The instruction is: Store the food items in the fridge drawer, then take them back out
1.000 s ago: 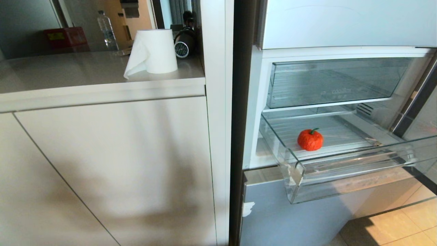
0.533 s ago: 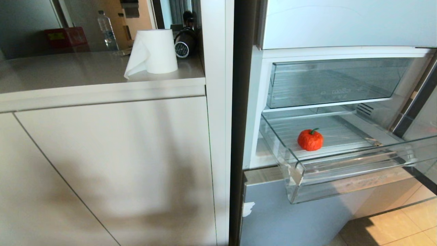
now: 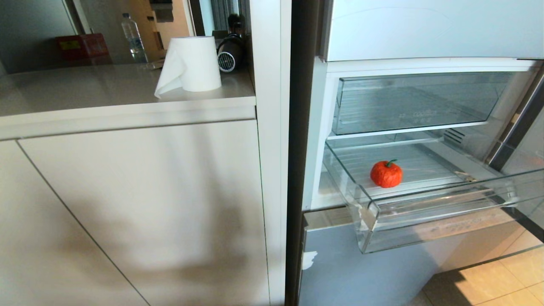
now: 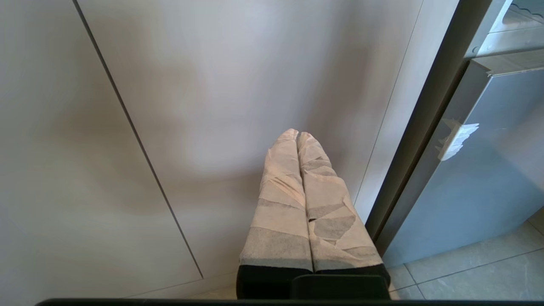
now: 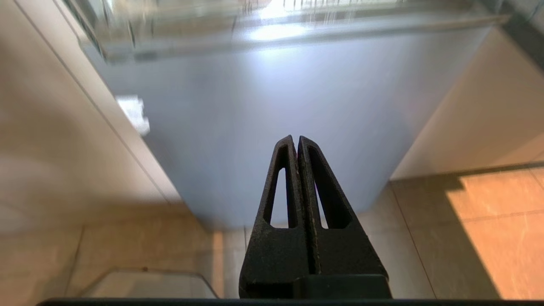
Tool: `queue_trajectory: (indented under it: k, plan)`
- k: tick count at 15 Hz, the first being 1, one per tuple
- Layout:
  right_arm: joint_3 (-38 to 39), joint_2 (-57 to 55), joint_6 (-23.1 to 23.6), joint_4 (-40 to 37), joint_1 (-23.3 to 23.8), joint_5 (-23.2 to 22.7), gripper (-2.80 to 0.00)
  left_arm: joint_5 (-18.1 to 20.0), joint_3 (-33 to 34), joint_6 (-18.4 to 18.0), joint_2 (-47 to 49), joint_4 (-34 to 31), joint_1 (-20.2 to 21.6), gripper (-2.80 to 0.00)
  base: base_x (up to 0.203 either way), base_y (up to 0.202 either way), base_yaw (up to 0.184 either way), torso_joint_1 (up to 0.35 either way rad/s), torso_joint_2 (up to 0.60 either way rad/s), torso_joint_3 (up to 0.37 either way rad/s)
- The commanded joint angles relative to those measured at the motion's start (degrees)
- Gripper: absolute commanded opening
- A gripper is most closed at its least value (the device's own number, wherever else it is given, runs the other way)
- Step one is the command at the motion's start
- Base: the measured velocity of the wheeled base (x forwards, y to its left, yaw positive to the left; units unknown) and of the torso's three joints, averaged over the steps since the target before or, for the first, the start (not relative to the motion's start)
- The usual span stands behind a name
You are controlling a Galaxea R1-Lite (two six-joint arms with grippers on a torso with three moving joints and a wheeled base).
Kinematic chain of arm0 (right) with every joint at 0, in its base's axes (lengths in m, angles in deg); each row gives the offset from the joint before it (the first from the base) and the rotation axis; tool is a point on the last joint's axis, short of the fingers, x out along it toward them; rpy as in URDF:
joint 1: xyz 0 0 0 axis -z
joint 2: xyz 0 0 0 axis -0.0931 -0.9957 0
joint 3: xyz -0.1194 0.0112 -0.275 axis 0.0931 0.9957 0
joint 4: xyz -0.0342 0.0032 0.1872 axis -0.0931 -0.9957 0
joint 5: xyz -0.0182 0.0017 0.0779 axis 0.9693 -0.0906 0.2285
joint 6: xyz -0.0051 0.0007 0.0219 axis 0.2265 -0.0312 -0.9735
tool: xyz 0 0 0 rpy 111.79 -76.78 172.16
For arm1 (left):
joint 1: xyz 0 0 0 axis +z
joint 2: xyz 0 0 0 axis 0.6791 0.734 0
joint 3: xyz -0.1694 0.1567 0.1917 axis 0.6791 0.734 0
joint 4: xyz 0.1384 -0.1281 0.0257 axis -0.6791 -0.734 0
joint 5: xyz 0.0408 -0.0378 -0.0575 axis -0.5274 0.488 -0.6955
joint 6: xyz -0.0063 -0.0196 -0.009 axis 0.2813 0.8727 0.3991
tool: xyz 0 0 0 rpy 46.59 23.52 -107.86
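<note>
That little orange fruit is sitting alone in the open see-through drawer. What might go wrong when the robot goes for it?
The round orange-red fruit sits loose on the ribbed floor of the fridge drawer, so a nudge might roll it away. The drawer's clear front lip stands between it and an arm coming from below; the right gripper, shut and low before the pale-blue bottom panel, could knock it.

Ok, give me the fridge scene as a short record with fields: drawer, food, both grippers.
drawer: fridge drawer pulled out, below the upper clear bin
food: one orange-red fruit on the drawer's ribbed floor; no apple in view
left gripper: shut, empty, facing the cabinet door
right gripper: shut, empty, low before the pale-blue bottom panel
</note>
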Motion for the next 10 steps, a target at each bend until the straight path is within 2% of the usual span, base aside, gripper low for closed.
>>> queue_trajectory:
  k: [1, 6, 10]
  plan:
    - [0.06, 4.00, 1.09, -4.55, -0.07, 0.03, -2.80, -0.01, 0.00, 0.01, -0.02, 0.06, 0.00, -2.80, 0.000, 0.000, 0.000, 0.000, 0.00, 0.000]
    - [0.24, 18.34, 5.98, -7.52, 0.17, 0.47, -2.80, -0.01, 0.00, 0.01, -0.02, 0.06, 0.00, -2.80, 0.000, 0.000, 0.000, 0.000, 0.00, 0.000]
    - [0.41, 19.12, 6.37, -7.83, 0.24, 0.79, -2.80, -0.01, 0.00, 0.01, 0.00, 0.06, 0.00, -2.80, 0.000, 0.000, 0.000, 0.000, 0.00, 0.000]
